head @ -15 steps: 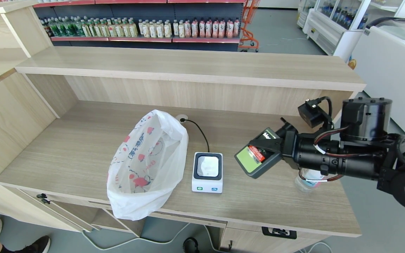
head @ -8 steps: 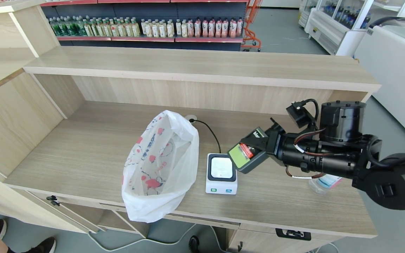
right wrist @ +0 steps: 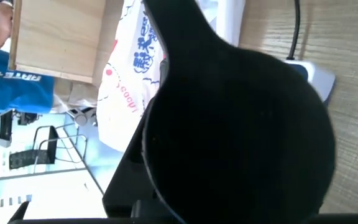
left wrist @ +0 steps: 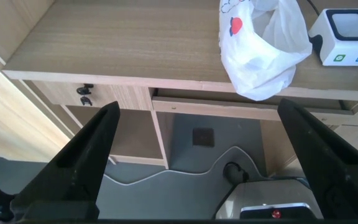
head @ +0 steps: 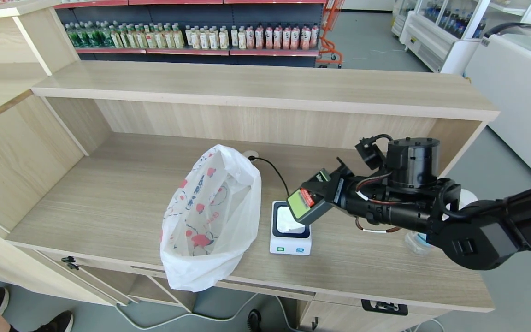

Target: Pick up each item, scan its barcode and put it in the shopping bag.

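Swinging in from the right, the right gripper carries the dark box across. It now hangs just over the scanner, where half a second back it sat beside it. The pincer is clamped on the box, so the scan looks imminent, with bagging after. The left gripper waits high before the counter, fingers apart. The shopping bag stands open beside the scanner. The box shows a green face and red label, its lettering too small to read. The bag carries red and blue print.
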Controlling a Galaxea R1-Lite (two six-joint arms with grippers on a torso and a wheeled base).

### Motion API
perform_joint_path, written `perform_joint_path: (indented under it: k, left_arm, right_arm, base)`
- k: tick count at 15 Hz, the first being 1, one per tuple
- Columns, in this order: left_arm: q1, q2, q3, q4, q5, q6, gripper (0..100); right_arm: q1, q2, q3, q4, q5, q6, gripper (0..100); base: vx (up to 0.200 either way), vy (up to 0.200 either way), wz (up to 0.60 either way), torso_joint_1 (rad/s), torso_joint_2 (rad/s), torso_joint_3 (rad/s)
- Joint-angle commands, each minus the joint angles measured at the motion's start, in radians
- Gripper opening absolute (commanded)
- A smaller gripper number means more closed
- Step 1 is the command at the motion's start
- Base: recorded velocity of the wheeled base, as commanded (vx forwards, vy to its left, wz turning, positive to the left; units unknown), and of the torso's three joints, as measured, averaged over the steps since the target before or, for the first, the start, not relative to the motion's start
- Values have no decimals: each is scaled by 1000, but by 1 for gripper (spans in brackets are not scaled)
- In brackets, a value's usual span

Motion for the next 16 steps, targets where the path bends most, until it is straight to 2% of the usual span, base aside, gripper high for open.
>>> perform_joint_path:
  k: [1,6,16]
  left_arm:
    - [0,0,0,0,0,0,100]
    - [0,0,0,0,0,-3,100]
    - [1,0,0,0,0,0,100]
  right_arm:
    - [31,58,-37,-1,-24,0,0]
    - [46,148,-117,0,-67,-36,0]
    - [55,226,-175,0,-67,-62,0]
  base:
    - [0,0,0,0,0,0]
    - [0,0,0,0,0,0]
    - [0,0,0,0,0,0]
